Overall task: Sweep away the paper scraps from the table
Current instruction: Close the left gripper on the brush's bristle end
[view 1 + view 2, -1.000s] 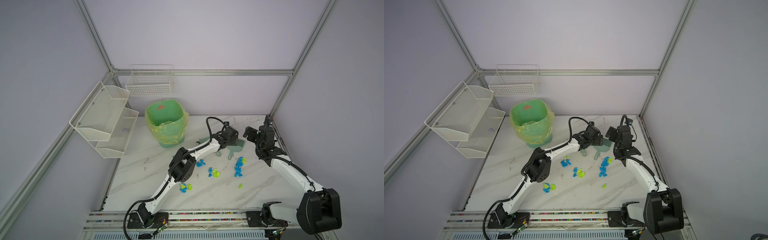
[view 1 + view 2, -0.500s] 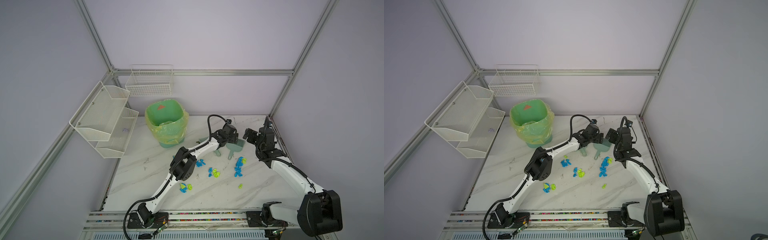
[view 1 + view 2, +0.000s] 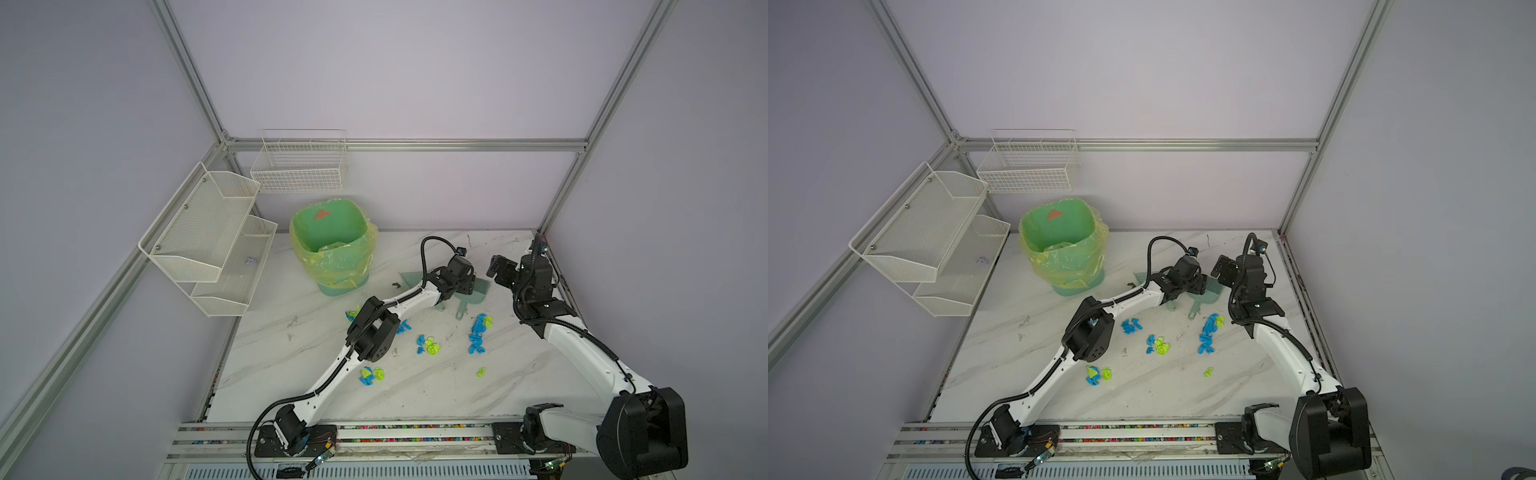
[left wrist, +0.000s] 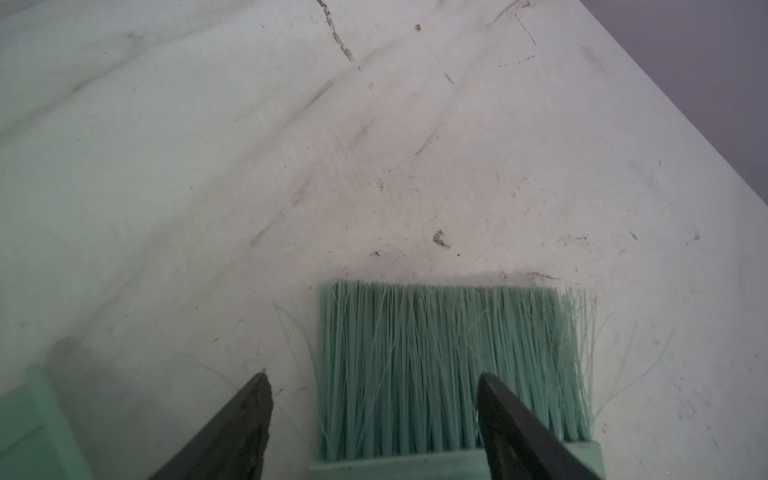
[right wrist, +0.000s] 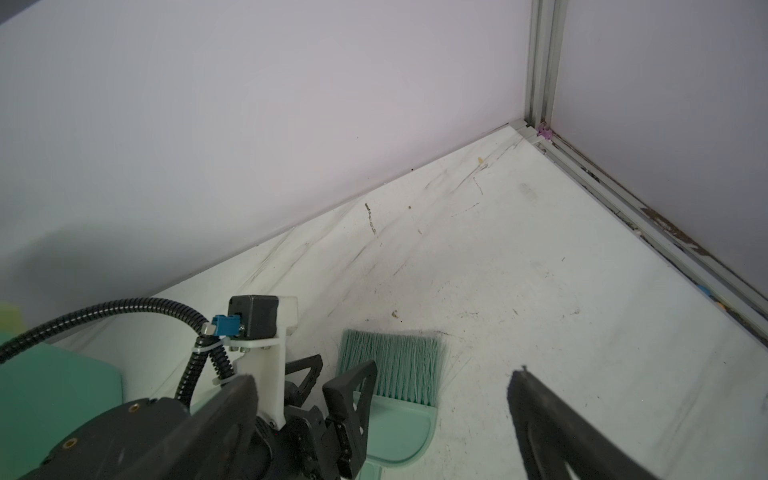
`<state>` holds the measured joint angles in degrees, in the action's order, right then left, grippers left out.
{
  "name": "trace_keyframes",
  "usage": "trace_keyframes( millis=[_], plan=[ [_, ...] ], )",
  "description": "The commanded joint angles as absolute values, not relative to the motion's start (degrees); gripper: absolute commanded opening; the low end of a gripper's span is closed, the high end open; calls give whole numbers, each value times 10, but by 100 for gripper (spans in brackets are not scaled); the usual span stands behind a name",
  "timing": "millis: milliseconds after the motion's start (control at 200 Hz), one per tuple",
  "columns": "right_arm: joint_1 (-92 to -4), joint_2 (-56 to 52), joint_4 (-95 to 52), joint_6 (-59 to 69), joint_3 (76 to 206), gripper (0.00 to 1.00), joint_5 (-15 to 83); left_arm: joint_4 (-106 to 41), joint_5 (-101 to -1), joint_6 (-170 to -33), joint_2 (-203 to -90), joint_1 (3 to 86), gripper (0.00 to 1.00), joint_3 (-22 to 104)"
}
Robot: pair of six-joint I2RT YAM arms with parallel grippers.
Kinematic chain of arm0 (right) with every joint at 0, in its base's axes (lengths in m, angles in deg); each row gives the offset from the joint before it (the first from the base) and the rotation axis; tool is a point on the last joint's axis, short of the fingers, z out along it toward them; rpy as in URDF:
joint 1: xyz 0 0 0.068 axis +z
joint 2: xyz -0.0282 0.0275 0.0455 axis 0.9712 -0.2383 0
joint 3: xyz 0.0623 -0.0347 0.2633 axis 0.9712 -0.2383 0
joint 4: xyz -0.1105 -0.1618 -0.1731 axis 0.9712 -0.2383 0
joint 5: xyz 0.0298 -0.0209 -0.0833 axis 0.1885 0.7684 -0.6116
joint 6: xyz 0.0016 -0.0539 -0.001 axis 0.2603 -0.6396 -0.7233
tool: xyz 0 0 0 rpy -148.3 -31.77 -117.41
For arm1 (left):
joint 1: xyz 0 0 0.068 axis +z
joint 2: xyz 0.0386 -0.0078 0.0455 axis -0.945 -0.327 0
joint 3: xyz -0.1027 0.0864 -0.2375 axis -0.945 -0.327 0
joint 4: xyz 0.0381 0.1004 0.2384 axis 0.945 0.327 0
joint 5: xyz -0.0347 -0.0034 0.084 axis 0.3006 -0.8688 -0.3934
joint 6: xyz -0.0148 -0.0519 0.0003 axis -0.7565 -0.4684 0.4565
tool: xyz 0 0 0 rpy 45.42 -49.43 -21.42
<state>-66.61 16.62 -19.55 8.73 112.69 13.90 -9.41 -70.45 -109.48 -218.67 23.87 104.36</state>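
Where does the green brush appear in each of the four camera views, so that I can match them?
Top view: the brush lies in the far right part of the table, under the left gripper.
Top view: brush in the same spot.
Left wrist: brush close up, beneath the open fingers.
Right wrist: brush just beyond the left gripper.
Shared landmark: the left gripper, above the brush in every view.

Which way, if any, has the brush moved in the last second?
No. The brush lies at the same distance from the bin in both top views.
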Motion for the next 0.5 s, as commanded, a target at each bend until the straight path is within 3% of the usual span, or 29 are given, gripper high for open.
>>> trace_keyframes(
  millis=[0,190,495],
  plan=[
    [-670,177,-199,94,1119,97,142,-102,-702,-1084,-2182,238,76,1093],
    [-670,182,-199,95,1117,97,137,-102,-701,-1082,-2186,238,63,1095],
    [-670,179,-197,93,1116,97,138,-114,-703,-1079,-2174,236,66,1090]
  ],
)
